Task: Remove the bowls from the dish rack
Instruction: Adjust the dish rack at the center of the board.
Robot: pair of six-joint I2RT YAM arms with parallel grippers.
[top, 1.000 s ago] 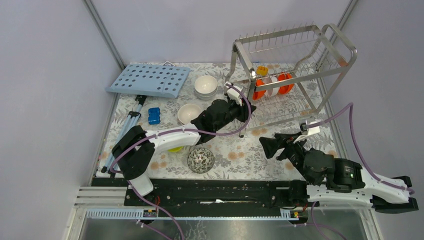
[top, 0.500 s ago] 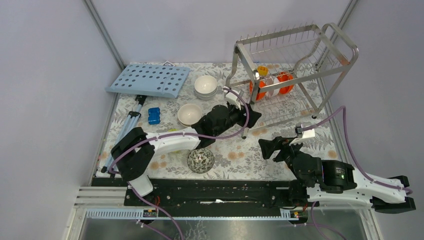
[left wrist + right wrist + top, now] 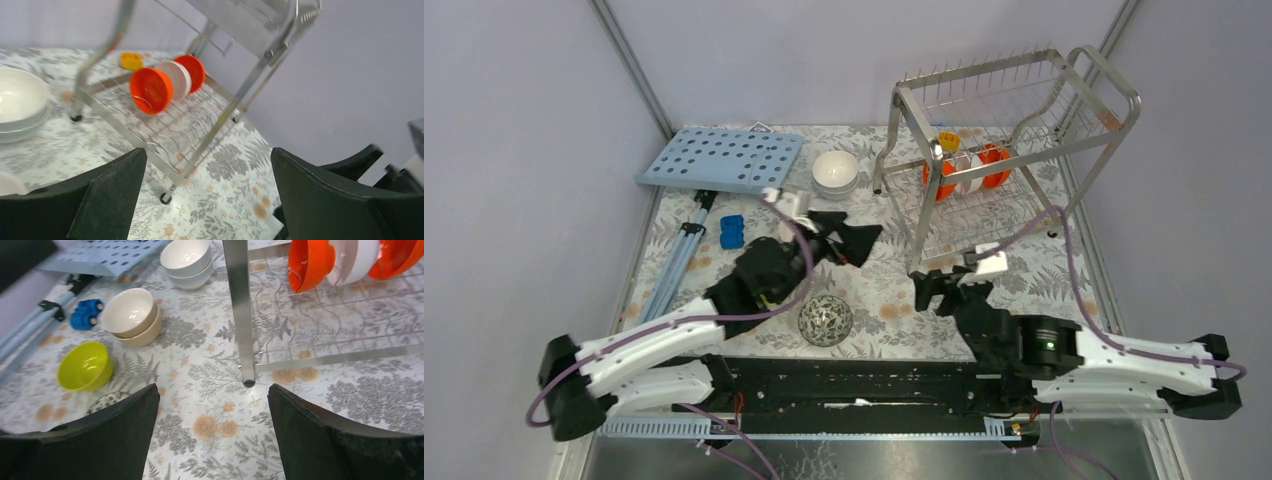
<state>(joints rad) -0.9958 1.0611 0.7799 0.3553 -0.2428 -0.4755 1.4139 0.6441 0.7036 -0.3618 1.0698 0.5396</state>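
Where the dish rack stands upright, three bowls sit on edge.

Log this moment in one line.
left jaws: open, empty | right jaws: open, empty | steel wire dish rack holds: two orange-red round bowls, one white round bowl

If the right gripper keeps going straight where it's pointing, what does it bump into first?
Probably the dish rack: its steel leg stands just ahead, in line with the gap between the open jaws of the right gripper. Depth is hard to judge, so it could slip past.
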